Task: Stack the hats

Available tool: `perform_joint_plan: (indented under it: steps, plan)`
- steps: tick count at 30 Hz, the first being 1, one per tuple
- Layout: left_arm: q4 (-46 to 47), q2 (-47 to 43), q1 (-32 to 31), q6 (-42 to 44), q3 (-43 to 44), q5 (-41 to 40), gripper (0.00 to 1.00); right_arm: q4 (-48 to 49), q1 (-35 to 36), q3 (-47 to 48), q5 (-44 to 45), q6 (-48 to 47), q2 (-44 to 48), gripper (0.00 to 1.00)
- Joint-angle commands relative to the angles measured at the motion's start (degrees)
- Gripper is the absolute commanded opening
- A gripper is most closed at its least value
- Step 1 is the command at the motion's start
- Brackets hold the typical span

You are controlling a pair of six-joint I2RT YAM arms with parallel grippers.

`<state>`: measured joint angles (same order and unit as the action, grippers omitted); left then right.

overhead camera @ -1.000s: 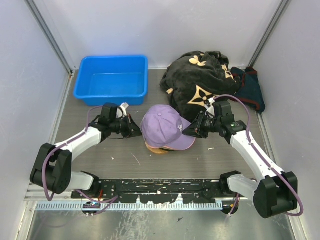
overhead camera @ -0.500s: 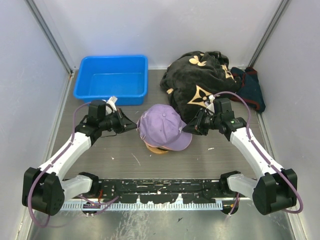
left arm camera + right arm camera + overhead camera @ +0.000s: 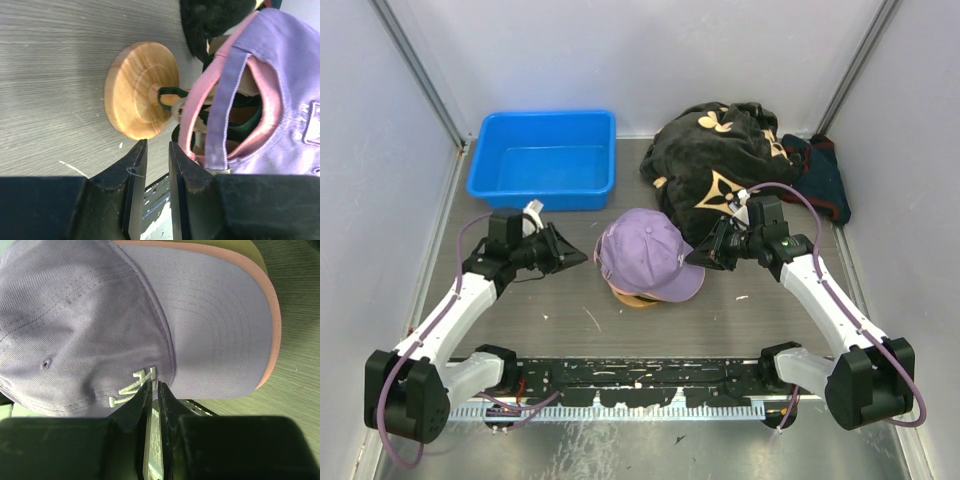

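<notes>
The lavender hat (image 3: 645,252) tops a stack on a wooden stand (image 3: 142,89) at the table's middle. Under it, the left wrist view shows a pink hat's rim (image 3: 192,107) and a dark green hat (image 3: 245,114) inside. The pink brim edge (image 3: 272,325) peeks out below the lavender brim (image 3: 220,335). My left gripper (image 3: 578,256) hangs just left of the stack, apart from it. Its jaws stand slightly open with nothing between them (image 3: 157,146). My right gripper (image 3: 696,258) is at the hat's front, shut on the lavender fabric beside the logo (image 3: 156,385).
A blue bin (image 3: 545,160) stands at the back left. A black cloth with tan flower marks (image 3: 720,165) is heaped at the back right, with a dark garment (image 3: 825,180) beside it. A black rail (image 3: 640,385) runs along the near edge.
My left gripper has opened, let go of the hat's rear and drawn back to the left. The lavender hat settled slightly leftward. The right gripper has barely moved.
</notes>
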<state>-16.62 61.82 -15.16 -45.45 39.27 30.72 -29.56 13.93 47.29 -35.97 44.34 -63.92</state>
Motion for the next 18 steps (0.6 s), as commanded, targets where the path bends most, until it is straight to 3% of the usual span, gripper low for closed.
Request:
perform_joint_plan:
  steps: [1, 18]
  plan:
    - [-0.64, -4.93, 3.62, -0.11, -2.47, -0.16, 0.33, 0.11, 0.3, 2.24, 0.37, -0.8, 0.32, 0.15]
    - [0.25, -3.37, 3.01, 0.45, 4.05, 7.47, 0.45, 0.25, 0.26, 1.65, 0.28, -0.49, -0.32, 0.15]
